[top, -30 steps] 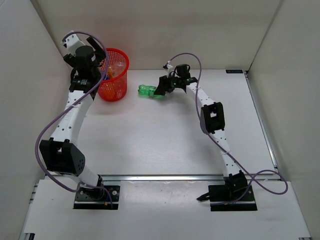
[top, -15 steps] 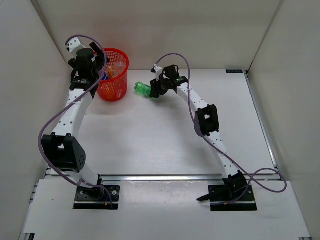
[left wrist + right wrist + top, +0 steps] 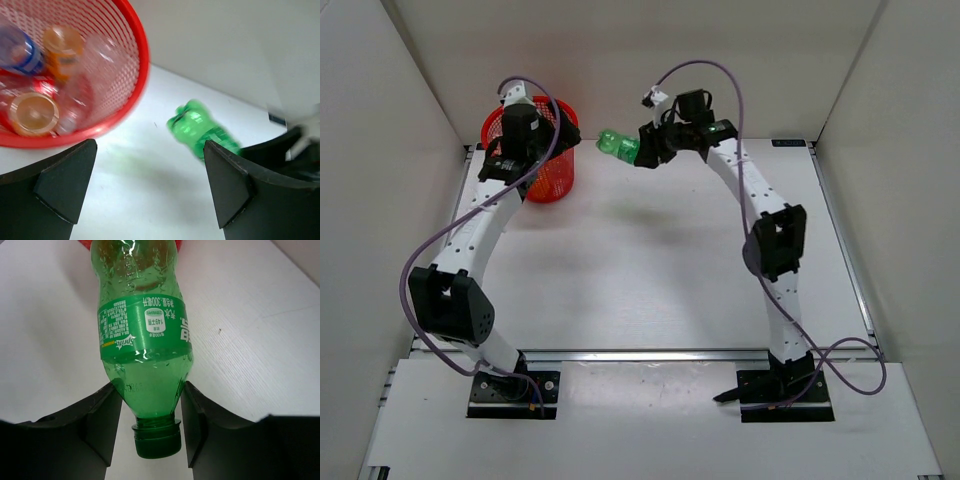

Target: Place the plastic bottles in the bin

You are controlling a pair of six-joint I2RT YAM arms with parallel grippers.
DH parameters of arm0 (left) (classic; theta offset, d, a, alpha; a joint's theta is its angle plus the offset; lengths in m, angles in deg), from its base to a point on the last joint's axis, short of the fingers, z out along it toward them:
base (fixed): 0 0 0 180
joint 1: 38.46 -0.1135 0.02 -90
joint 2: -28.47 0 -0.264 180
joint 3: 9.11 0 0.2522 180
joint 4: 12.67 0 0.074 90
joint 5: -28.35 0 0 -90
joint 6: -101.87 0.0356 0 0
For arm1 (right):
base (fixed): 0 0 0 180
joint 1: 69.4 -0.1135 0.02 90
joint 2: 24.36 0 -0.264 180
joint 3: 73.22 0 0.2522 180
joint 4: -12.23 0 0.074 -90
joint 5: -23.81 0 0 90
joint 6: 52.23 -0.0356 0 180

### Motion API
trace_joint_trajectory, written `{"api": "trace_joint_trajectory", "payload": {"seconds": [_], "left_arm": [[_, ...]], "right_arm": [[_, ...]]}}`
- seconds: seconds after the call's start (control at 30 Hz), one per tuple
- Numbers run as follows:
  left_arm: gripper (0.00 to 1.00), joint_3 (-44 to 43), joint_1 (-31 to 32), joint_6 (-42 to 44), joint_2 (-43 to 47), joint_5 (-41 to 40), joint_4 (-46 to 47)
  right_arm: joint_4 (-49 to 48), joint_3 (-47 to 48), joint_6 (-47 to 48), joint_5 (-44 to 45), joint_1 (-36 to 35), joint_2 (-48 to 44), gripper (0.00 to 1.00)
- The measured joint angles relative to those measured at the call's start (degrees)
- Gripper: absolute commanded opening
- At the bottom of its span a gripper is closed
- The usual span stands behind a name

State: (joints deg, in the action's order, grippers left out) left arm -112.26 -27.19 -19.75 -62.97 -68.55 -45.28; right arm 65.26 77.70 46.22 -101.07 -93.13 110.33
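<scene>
A green plastic bottle [image 3: 617, 146] hangs in the air to the right of the bin [image 3: 552, 185], lying sideways. My right gripper [image 3: 642, 152] is shut on its shoulder just above the cap. In the right wrist view the green bottle [image 3: 142, 325] fills the space between the fingers [image 3: 102, 420], cap toward the camera. The round red mesh bin [image 3: 141, 75] holds several bottles: a blue-labelled one [image 3: 20, 50], an orange one [image 3: 62, 47] and a clear one [image 3: 100, 65]. My left gripper [image 3: 558, 135] hovers open and empty by the bin's right rim, and the left wrist view shows the green bottle [image 3: 200, 127] beyond it.
White walls close in the table [image 3: 640, 270] on the left, back and right. The bin stands in the back left corner. A purple cable loops off each arm. A red edge of the bin [image 3: 180, 244] shows past the bottle's base.
My right gripper has shut on the green bottle and raised it off the table, the arm rising high. The left gripper has swung right across the bin's top, still open.
</scene>
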Motion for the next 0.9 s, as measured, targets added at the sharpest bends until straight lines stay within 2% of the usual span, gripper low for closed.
{"api": "trace_joint_trajectory", "payload": {"seconds": [0.13,0.27,0.4,0.57,0.73,0.9], "left_arm": [[0.99,0.57,3.78,-0.90,0.13,3.37,-2.40],[0.99,6.69,6.56,-3.06,2.84,9.86,-2.40],[0.99,12.41,10.25,-4.74,7.67,11.85,-3.28],[0.98,19.61,13.18,-7.43,17.42,16.31,-1.53],[0.98,26.77,13.18,-10.99,26.27,17.03,-0.39],[0.99,34.99,13.20,-17.25,30.93,18.16,2.93]], "right_arm": [[-0.42,-11.96,2.14,2.82,-0.81,-15.13,0.00],[-4.52,-29.22,2.99,8.00,-5.07,-30.38,0.00],[-9.46,-46.86,1.44,11.56,-9.53,-42.49,0.00],[-17.35,-62.60,-3.89,15.43,-12.24,-51.19,0.00],[-27.52,-74.99,-9.88,27.74,-17.81,-57.83,0.00],[-41.22,-87.17,-13.62,35.43,-24.28,-65.42,0.00]]}}
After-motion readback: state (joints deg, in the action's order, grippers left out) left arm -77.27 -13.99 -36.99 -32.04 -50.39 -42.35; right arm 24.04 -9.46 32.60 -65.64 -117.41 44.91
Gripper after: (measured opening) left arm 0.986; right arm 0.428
